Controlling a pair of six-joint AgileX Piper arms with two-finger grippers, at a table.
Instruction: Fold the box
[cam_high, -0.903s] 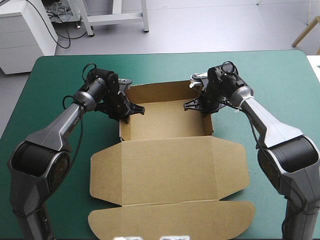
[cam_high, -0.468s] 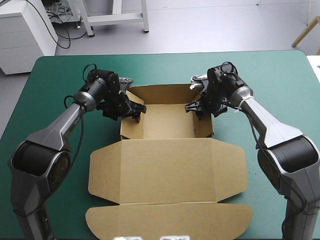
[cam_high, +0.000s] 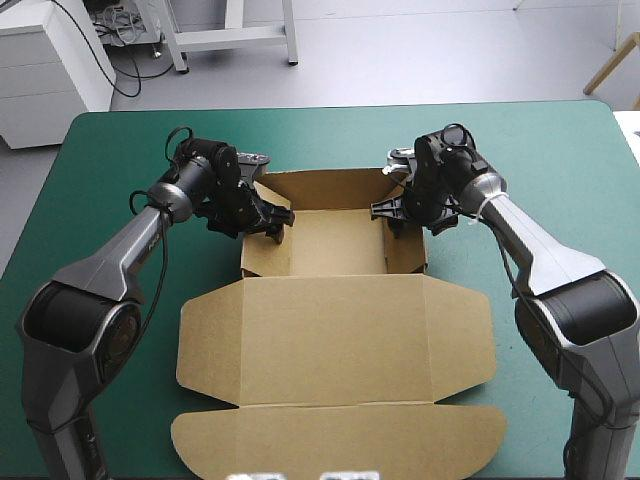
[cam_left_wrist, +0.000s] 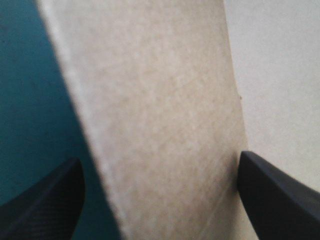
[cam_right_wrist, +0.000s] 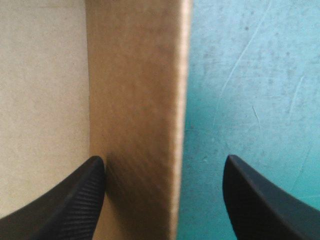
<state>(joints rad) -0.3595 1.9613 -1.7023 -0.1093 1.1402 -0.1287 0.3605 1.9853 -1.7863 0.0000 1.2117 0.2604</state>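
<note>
**A:** Where does the box (cam_high: 335, 330) sit?

**B:** Mid-desk (cam_high: 120, 150). Its far part is raised as an open tray and the lid (cam_high: 335, 385) lies flat toward the near edge.

**A:** And the arms?

**B:** The left end effector (cam_high: 270, 222) is spread astride the left side wall (cam_left_wrist: 165, 125), one black finger inside and one outside. The right end effector (cam_high: 395, 215) is spread the same way over the right side wall (cam_right_wrist: 135, 100). Neither pinches board.

**A:** So how should the walls be seated?

**B:** I'd say grip both at matching height and press down together, so the tray neither skews nor slides. Keep each wall upright. Whether the inner flaps are tucked home, I cannot tell.
</note>
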